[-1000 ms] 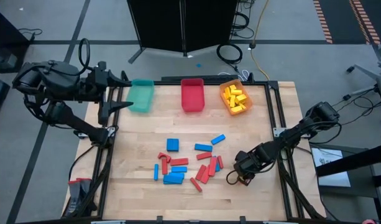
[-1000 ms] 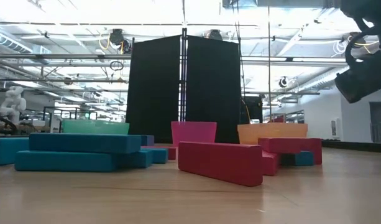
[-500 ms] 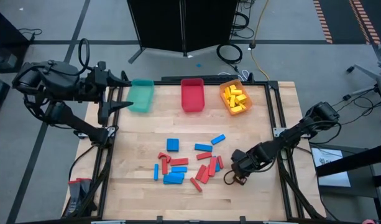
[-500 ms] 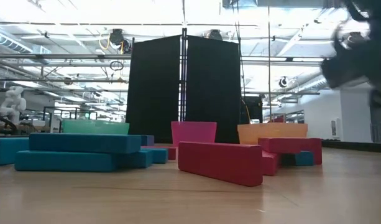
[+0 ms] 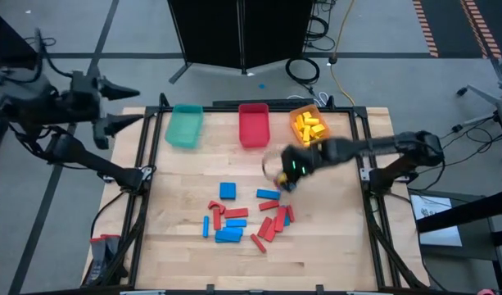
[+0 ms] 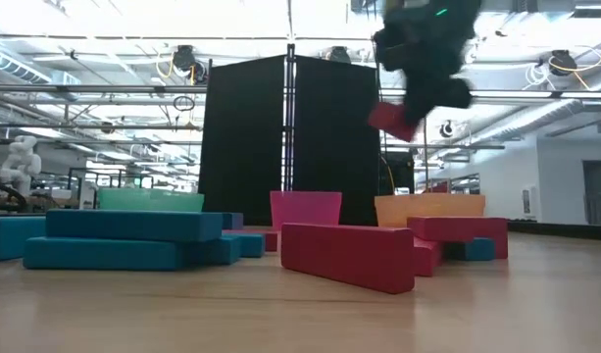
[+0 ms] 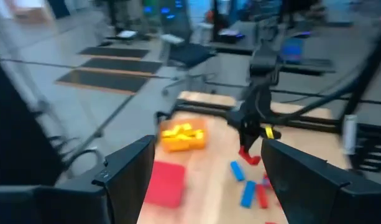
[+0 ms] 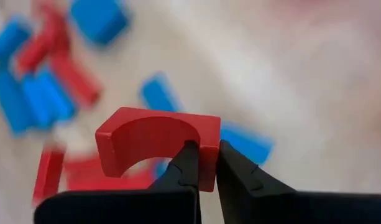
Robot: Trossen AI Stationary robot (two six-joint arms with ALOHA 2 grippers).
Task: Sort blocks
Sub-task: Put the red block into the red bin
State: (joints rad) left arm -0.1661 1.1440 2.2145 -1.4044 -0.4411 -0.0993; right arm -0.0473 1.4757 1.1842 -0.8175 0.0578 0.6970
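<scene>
Red and blue blocks [image 5: 242, 215] lie scattered and partly heaped on the wooden table [image 5: 177, 197], in its near middle. My right gripper [image 5: 281, 177] hangs above the table's centre, shut on a red arch-shaped block [image 8: 154, 142], which also shows in the low view [image 6: 392, 121] high above the table. My left gripper [image 5: 129, 106] stands open beyond the table's far left corner, with nothing between its fingers [image 7: 131, 168]. My right gripper pinches one end of the red arch block [image 8: 206, 163] between its two fingertips [image 8: 185, 163]. The fingers slant down from above. The block is lifted clear of the table and sticks out past the fingertips, its hollow side turned toward the gripper.
Three bins stand along the far edge: teal [image 5: 185, 127], red [image 5: 253, 124], and orange [image 5: 309, 129] with yellow blocks in it. A black screen [image 6: 290, 137] stands behind the table. Bare wood lies at the table's left and right.
My right gripper has risen from the table's near right part and swung toward the centre and the far edge, carrying the red arch block up with it. My left arm has drawn back to the left, away from the table.
</scene>
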